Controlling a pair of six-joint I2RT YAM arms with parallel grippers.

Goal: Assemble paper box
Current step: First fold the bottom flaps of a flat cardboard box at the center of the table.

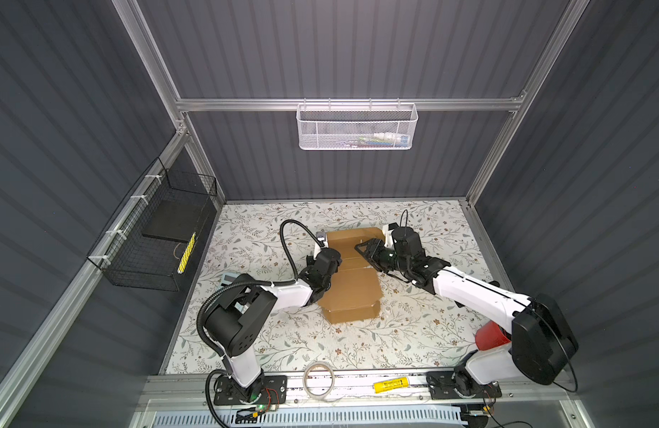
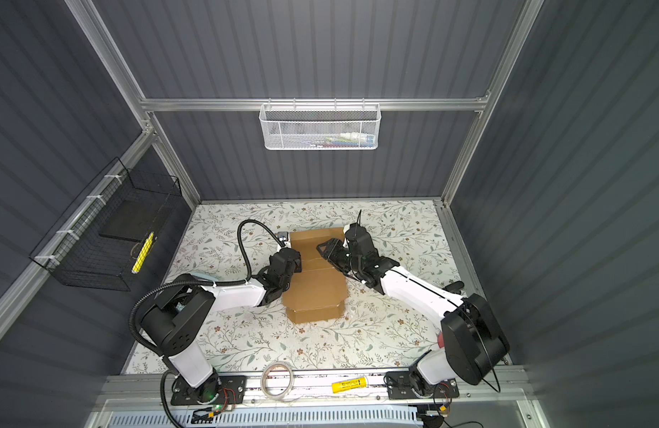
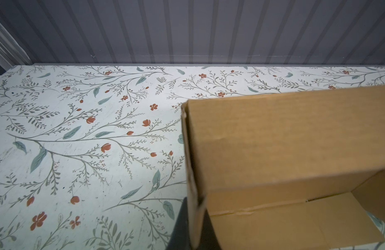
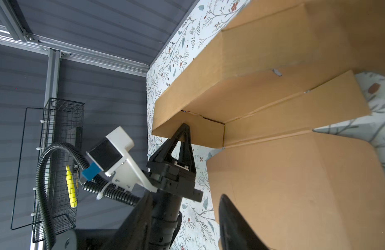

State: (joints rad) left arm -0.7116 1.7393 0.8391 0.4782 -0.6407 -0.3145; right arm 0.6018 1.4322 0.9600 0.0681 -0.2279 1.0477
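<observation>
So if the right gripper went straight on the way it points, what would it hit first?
Probably the raised side flap of the brown corrugated cardboard box, where the left gripper pinches it; depth is unclear.

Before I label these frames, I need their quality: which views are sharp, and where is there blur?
Both top views: evenly lit, paper box sharp, walls splayed by the wide lens. Left wrist view: tabletop crisp, nearest cardboard soft. Right wrist view: left hand sharp, anything nearest the lens blurred.
</observation>
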